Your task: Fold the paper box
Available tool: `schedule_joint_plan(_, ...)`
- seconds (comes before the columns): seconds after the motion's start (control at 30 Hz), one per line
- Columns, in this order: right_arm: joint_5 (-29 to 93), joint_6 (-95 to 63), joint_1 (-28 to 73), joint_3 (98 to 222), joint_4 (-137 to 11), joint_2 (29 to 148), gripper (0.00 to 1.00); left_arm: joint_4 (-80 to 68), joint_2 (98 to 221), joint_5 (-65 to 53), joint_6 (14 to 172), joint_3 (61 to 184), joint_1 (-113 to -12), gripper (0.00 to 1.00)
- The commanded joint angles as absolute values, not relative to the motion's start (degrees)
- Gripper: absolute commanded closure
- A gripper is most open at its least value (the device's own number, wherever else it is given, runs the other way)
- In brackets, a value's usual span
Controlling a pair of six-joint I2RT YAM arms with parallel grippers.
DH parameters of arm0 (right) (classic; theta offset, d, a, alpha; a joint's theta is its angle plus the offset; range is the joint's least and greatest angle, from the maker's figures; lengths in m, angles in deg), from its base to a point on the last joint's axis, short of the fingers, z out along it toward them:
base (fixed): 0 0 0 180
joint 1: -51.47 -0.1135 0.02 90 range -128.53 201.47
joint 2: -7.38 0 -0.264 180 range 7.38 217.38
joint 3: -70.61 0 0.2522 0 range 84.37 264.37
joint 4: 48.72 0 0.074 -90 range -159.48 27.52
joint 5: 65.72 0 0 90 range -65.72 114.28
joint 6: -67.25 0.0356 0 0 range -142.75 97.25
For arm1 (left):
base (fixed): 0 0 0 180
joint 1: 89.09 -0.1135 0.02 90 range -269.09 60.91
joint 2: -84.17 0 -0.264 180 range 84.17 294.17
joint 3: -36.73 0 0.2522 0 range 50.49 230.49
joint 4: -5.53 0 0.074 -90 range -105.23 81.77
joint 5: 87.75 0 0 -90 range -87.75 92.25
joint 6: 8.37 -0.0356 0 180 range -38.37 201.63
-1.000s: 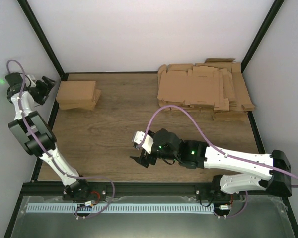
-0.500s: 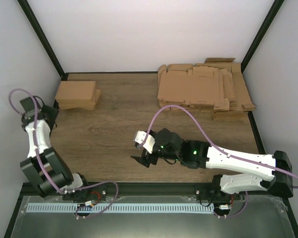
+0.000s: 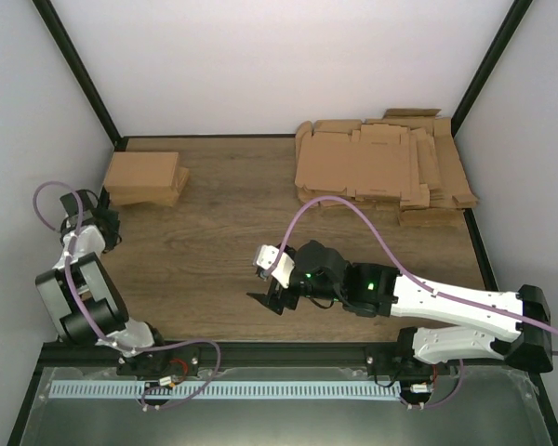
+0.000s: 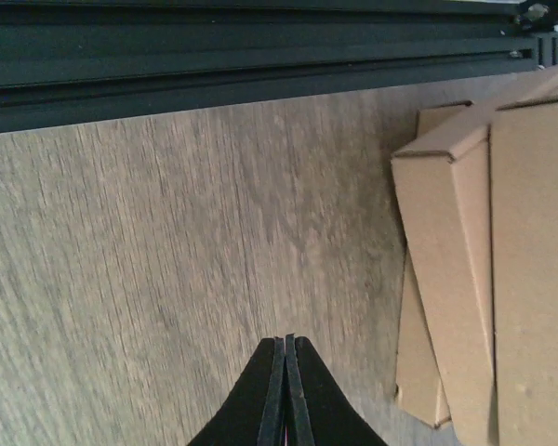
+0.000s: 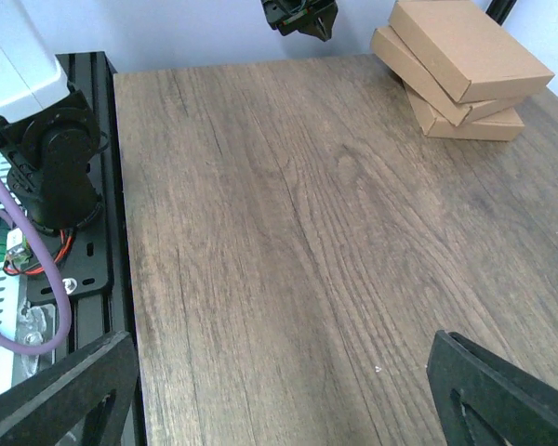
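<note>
The wood-grain surface is lying between white walls, with black frame posts running up the far corners. The paper box is sitting folded atop other folded boxes at the far left corner. A pile of flat blanks is lying far right. The left hand is hovering near the folded boxes, pinched shut and empty. The right hand is gaping wide over the middle.

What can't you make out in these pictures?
Top view: lower boxes, hidden under the top box.
Left wrist view: boxes cut off by the right edge.
Top view: blanks pile, sheet count too fine to tell.
Right wrist view: right gripper, mostly below the bottom edge.
</note>
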State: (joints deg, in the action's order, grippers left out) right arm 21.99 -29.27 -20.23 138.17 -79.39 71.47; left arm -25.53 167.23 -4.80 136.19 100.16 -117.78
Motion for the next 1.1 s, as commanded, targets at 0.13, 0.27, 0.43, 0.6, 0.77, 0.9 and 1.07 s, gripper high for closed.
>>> schedule_joint_plan(0.13,22.65,-28.62,-20.04,141.23,-81.67,71.03,0.12,-14.62,172.20,3.19,137.68,101.06,-116.89,0.96)
schedule_joint_plan(0.27,22.48,-28.96,-20.03,142.11,-82.69,71.94,0.12,-8.98,174.55,5.29,136.75,100.72,-116.43,0.96)
schedule_joint_plan(0.43,22.26,-28.98,-20.01,143.34,-83.72,73.42,0.12,-3.87,180.12,3.88,137.36,103.30,-116.17,0.96)
schedule_joint_plan(0.6,21.86,-28.83,-20.07,144.60,-84.78,74.83,0.12,-3.37,187.02,2.22,137.51,108.59,-115.86,0.96)
schedule_joint_plan(0.77,21.09,-28.98,-20.07,145.76,-85.37,76.13,0.12,-1.93,190.96,1.71,137.60,111.94,-115.57,0.96)
schedule_joint_plan(0.9,20.76,-29.24,-20.02,145.98,-85.13,77.28,0.12,-2.17,195.46,-0.80,136.93,116.79,-115.57,0.96)
schedule_joint_plan(1.07,20.64,-29.23,-20.06,146.88,-85.49,78.66,0.12,-2.27,199.13,-1.25,136.67,121.32,-115.49,0.96)
